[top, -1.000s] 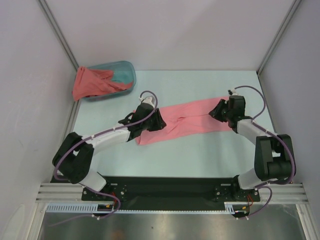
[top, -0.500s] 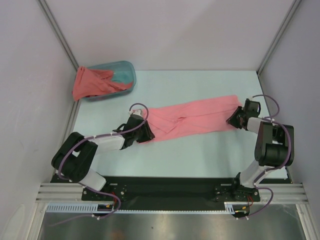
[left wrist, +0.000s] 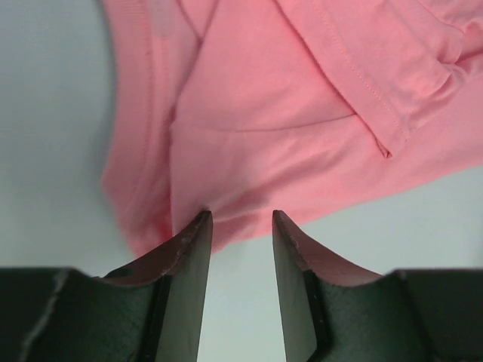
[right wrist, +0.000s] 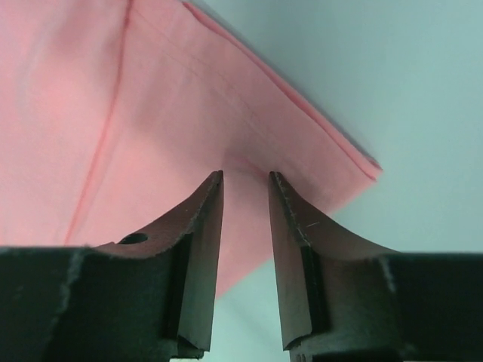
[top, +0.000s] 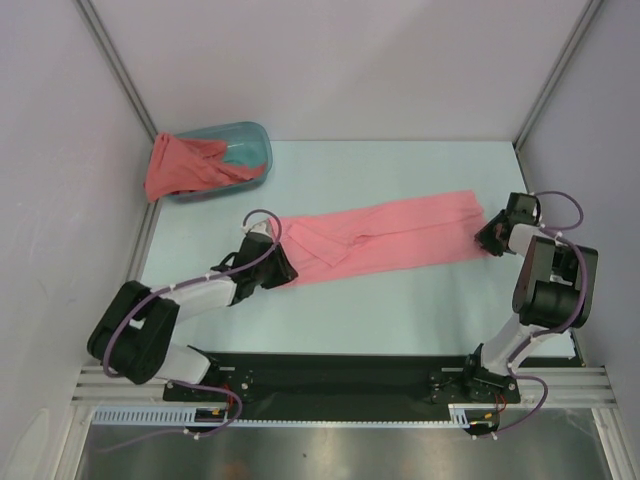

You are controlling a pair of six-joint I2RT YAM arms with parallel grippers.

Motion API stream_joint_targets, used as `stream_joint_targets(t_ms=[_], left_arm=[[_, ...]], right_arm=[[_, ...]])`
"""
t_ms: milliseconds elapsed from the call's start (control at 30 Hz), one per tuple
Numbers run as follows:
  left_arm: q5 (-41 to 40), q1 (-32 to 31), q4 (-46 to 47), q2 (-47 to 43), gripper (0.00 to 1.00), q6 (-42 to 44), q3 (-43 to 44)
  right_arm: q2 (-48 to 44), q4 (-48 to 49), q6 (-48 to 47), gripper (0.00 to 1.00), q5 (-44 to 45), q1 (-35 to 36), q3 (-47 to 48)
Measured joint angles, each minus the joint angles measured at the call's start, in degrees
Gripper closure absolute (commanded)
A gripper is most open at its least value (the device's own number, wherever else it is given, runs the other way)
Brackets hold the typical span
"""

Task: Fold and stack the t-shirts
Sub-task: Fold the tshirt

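Salmon-pink t-shirt (top: 385,235): soft matt cloth, stitched hems, lightly creased. Coral-red t-shirt (top: 180,165), at 10 o'clock: similar matt cloth, crumpled. Tub (top: 255,150) under it — translucent teal plastic, smooth, faint sheen. Table (top: 400,300): smooth, pale, matt. Left gripper (left wrist: 239,219) and right gripper (right wrist: 245,177): fingers of dark matt plastic, edges scuffed pale. Rail (top: 120,380) at 6 o'clock — ribbed bare metal; metal sheet (top: 350,450) below it brushed, dully reflective.
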Motion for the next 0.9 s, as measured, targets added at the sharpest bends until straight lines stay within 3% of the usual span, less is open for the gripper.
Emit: stream_joint_targets(t_ms=[133, 200, 300, 333, 400, 600, 900], left_arm=[[-3.43, 0.48, -6.49, -9.09, 0.5, 0.22, -1.57], [-5.4, 0.5, -9.25, -15.08, 0.38, 0.02, -2.4], [-8.15, 0.59, -12.63, -25.79, 0.29, -2.47, -4.74], [-8.7, 0.61, -13.03, -29.03, 0.2, -4.04, -5.9], [-9.29, 0.7, -13.84, -33.9, 0.15, -7.02, -8.41], [-8.81, 0.74, -14.03, -38.01, 0.19, -16.76, -17.42], [-4.61, 1.01, 1.62, -24.74, 0.36, -27.3, -20.17]], right_arm=[[-5.01, -6.05, -1.75, 0.47, 3.96, 2.58, -0.52], [-8.76, -8.44, -2.71, 0.43, 4.87, 3.93, -0.63], [-15.54, -9.99, -3.72, 0.29, 4.72, 6.45, -1.22], [-18.1, -10.14, -4.15, 0.24, 4.31, 7.56, -1.68], [-22.73, -9.94, -5.35, 0.22, 3.23, 10.62, -2.99], [-24.94, -8.9, -10.34, 0.21, -4.68, 22.03, -2.16], [-3.02, -7.52, -17.2, 0.23, -15.37, 31.87, 20.57]])
